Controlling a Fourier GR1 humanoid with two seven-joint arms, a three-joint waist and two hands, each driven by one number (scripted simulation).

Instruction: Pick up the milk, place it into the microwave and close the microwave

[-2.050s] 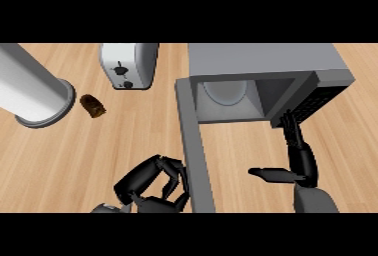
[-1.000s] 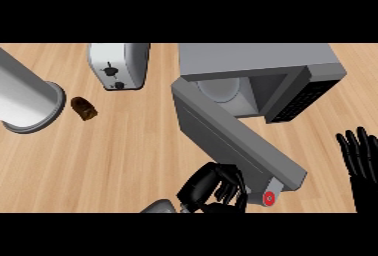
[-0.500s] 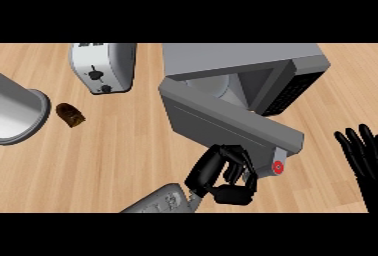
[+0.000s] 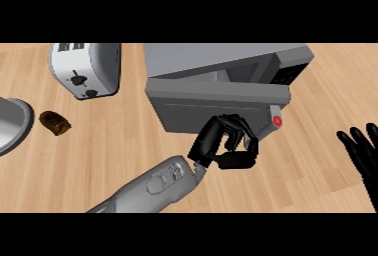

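Note:
The grey microwave stands at the back middle of the wooden counter. Its door is swung almost against the body, leaving a narrow gap along the top through which a dark strip of the inside shows. A red button sits at the door's right end. My left hand rests against the door's lower front with its fingers curled and nothing in them. At the right edge, my right hand is open with its fingers up. No milk shows anywhere.
A silver toaster stands at the back left. A grey round pot pokes in at the left edge, with a small brown lump beside it. Bare wood lies in front of the microwave.
The microwave door has swung from wide open to almost shut, with my left hand following it up and to the right. The right hand pulled back from the microwave to the right edge.

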